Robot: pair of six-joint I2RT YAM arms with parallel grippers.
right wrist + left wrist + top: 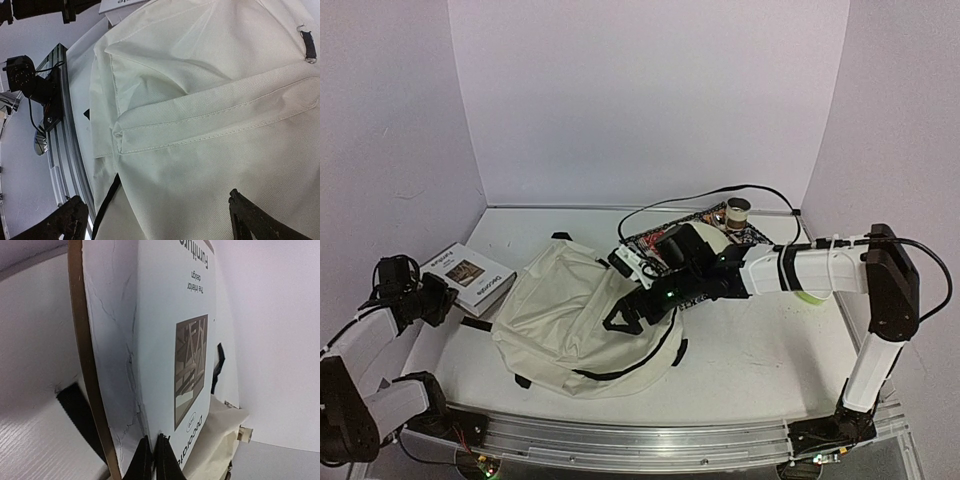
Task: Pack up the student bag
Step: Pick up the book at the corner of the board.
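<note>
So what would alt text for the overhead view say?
A cream student bag lies on a white table, with the right gripper open over it. At the far left, the left gripper is shut at the edge of a white book beside the bag.

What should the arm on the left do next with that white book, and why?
Probably lift the book slightly off the table: the left pincer is shut on its edge, the student bag lies right beside it, and the right pincer hangs open over the bag's fabric, gripping nothing.
</note>
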